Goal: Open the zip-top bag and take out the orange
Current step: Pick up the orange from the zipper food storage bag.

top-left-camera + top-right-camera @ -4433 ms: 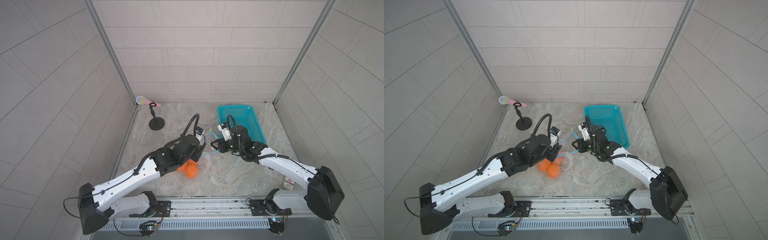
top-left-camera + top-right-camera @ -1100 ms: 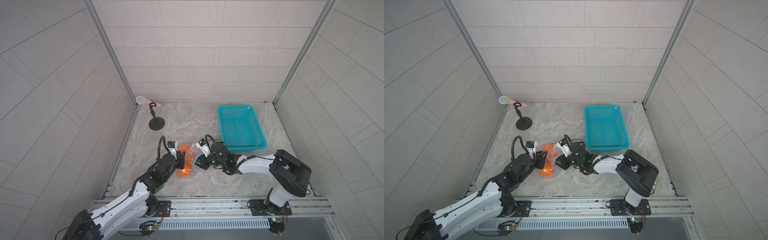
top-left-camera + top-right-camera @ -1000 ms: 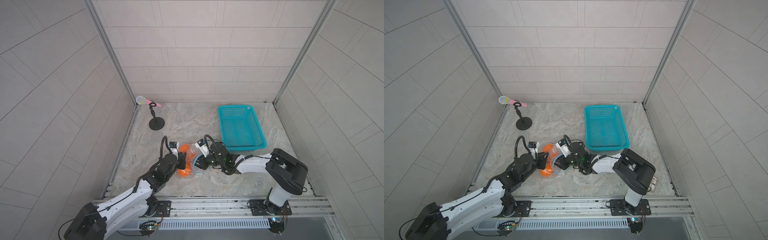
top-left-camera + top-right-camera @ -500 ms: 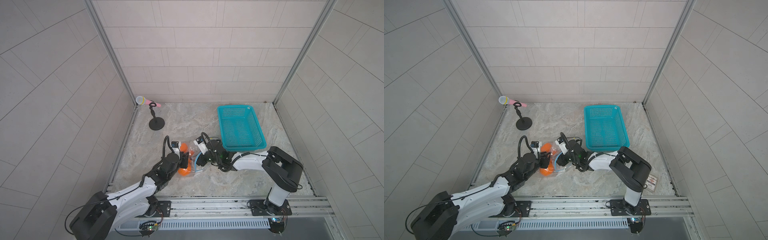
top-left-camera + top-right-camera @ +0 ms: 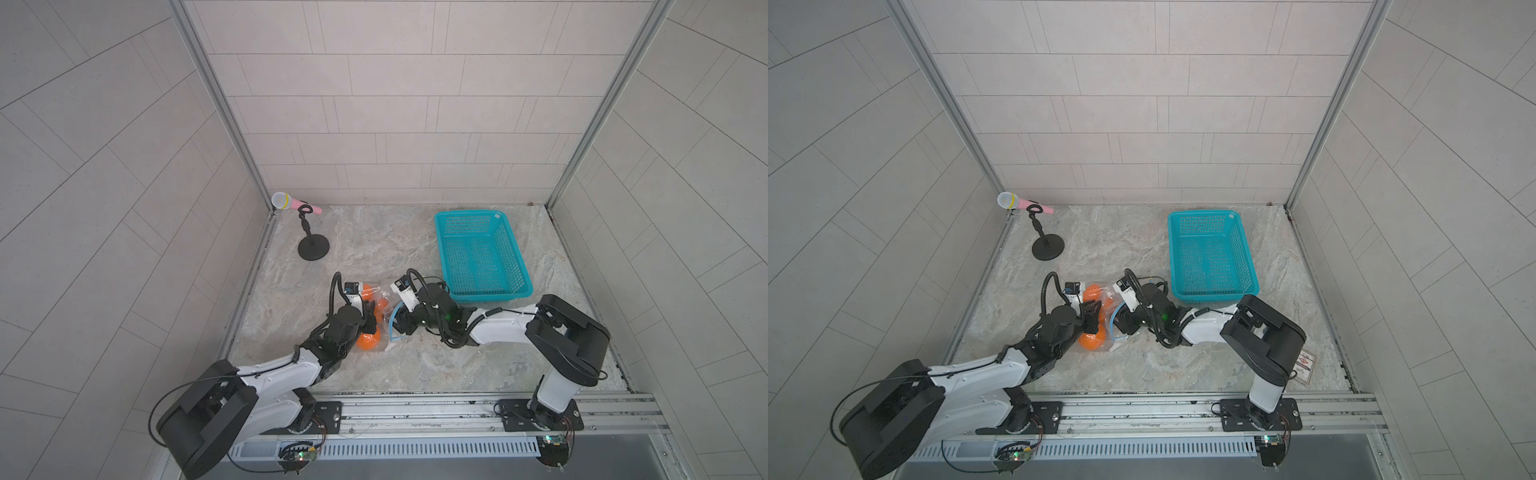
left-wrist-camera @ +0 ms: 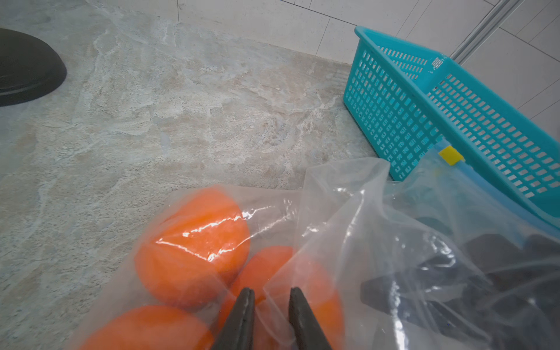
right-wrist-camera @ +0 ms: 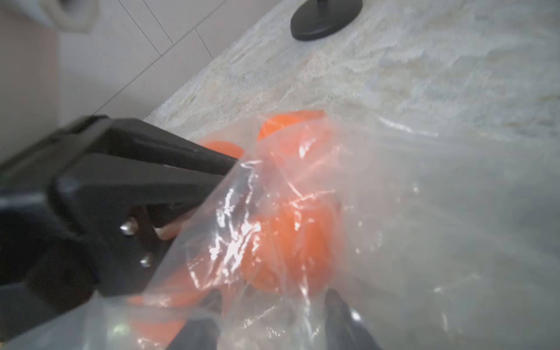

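The clear zip-top bag (image 5: 383, 316) lies on the marble table (image 5: 374, 249) at front centre, holding three oranges, one at the near end (image 5: 368, 341) and one at the far end (image 5: 1092, 291). Its light-blue zip strip (image 5: 1113, 320), tipped yellow (image 6: 450, 155), faces my right gripper. My left gripper (image 6: 269, 303) presses into the bag from the left over an orange (image 6: 194, 245). Its jaws stand a narrow gap apart with a fold of film between them. My right gripper (image 7: 272, 306) is open at the zip side. Its fingers (image 7: 339, 318) show through the film, facing an orange (image 7: 291, 242).
A teal basket (image 5: 482, 249) stands behind my right arm, its near wall (image 6: 394, 121) close to the bag. A pink microphone on a black stand (image 5: 313, 249) is at the back left. A small card (image 5: 1304, 361) lies at the front right.
The bag, lifted between both grippers seconds ago, now lies on the table. Both arms have folded low. In the last second the left jaws narrowed and the right jaws widened.
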You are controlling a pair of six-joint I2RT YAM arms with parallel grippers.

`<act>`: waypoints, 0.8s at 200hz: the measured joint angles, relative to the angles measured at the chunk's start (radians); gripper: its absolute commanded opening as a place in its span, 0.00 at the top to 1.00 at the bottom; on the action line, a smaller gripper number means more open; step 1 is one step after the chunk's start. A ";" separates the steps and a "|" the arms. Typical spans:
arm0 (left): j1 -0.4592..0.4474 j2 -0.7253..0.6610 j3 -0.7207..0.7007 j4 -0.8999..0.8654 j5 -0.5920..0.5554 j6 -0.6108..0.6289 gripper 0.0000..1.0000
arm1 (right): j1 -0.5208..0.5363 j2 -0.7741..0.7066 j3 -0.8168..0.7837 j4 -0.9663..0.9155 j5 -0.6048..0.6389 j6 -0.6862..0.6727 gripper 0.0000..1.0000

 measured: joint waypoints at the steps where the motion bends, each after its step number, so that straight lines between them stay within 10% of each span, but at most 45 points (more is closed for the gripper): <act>1: 0.001 0.002 0.000 0.003 0.001 0.000 0.79 | 0.000 0.000 0.000 0.004 -0.002 -0.002 0.43; 120: 0.023 0.176 0.005 0.238 0.005 -0.003 0.84 | -0.049 0.207 0.163 0.019 -0.036 -0.064 0.26; 128: 0.025 0.177 0.005 0.242 0.004 -0.003 0.84 | -0.051 0.213 0.174 0.013 -0.043 -0.063 0.00; 160: 0.022 0.167 0.010 0.228 0.023 -0.002 0.82 | -0.059 0.270 0.186 0.014 -0.067 -0.050 0.01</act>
